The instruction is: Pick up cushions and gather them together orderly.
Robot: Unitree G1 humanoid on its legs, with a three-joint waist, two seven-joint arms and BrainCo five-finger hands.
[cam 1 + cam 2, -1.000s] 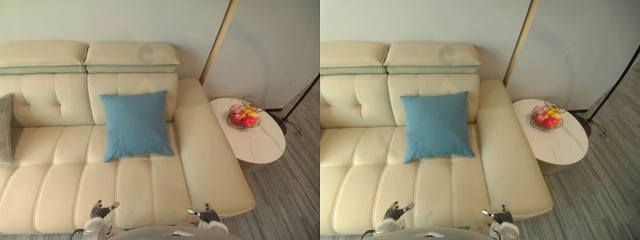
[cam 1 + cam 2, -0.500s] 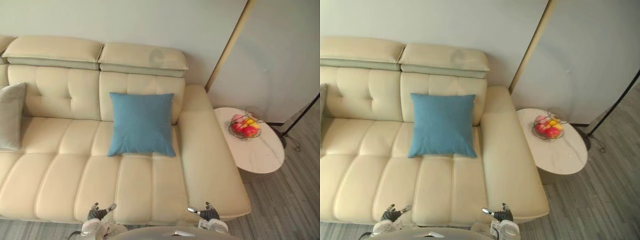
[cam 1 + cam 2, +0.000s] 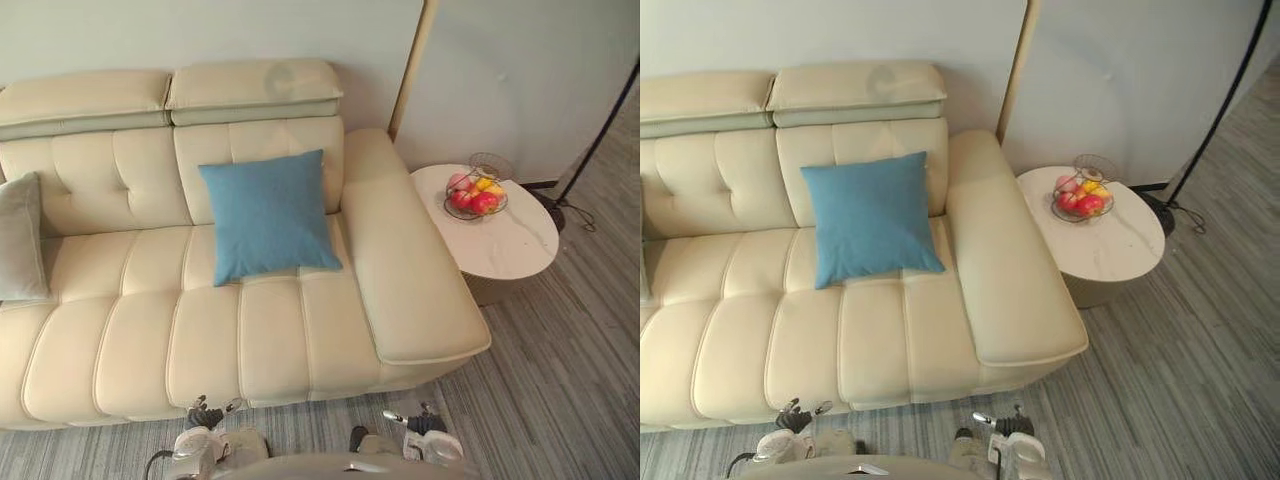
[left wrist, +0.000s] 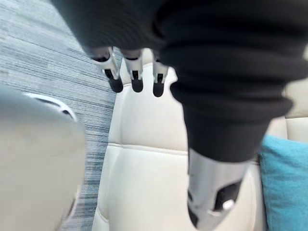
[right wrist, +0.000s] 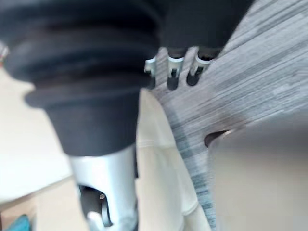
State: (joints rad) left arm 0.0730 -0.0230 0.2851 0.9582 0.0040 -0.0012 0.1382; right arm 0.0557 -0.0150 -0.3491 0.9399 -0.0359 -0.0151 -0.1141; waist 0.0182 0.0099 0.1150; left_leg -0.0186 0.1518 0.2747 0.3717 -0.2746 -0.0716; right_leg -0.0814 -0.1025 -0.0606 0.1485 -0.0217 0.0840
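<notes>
My view had drawn back from the cream leather sofa (image 3: 200, 330); left hand (image 3: 205, 416) and right hand (image 3: 420, 424) hung open, empty, while the square blue fabric cushion (image 3: 268, 215) and grey fabric cushion (image 3: 20, 240) sat well apart on it, none gathered yet.

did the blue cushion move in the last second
No. The blue cushion still leans on the same sofa back panel beside the armrest; the camera shifted.

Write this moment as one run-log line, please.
phase: no cushion picked; left hand: open, empty; right hand: open, empty; blue cushion: leans on back of sofa; grey cushion: at sofa's left end
</notes>
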